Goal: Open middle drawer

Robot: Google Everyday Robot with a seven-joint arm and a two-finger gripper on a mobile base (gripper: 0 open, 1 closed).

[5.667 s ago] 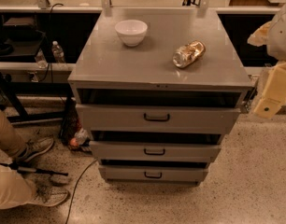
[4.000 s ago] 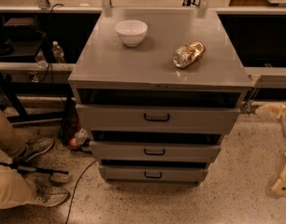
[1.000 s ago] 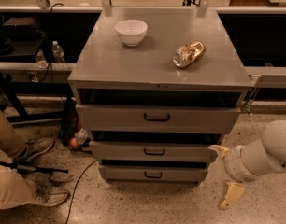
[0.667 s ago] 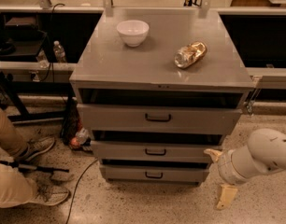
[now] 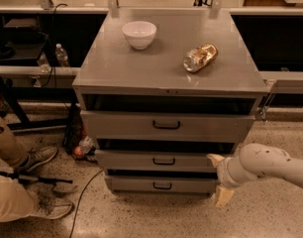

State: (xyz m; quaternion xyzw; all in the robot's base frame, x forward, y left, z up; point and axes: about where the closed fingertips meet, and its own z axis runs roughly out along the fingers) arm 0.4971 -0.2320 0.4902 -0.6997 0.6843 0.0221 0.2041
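Observation:
The grey metal cabinet (image 5: pixel 166 73) has three drawers. The middle drawer (image 5: pixel 136 161) has a mid-sized front and a small black loop handle (image 5: pixel 164 161), with a dark gap above it. It sits below the taller top drawer (image 5: pixel 122 125) and above the narrow bottom drawer (image 5: pixel 136 185). My gripper (image 5: pixel 219 178) is at the cabinet's lower right corner, beside the right end of the middle and bottom drawers, well right of the handle. Its two cream fingers (image 5: pixel 224 196) are spread apart and hold nothing.
A white bowl (image 5: pixel 139 33) and a gold and silver can lie on the cabinet top. A person's legs and shoes (image 5: pixel 37 158) are at the left, with a cable (image 5: pixel 84 192) on the floor. Bottles (image 5: pixel 62 56) stand on a shelf at left.
My arm has come down from the right and moved left to the cabinet's lower right corner. The drawers have not moved.

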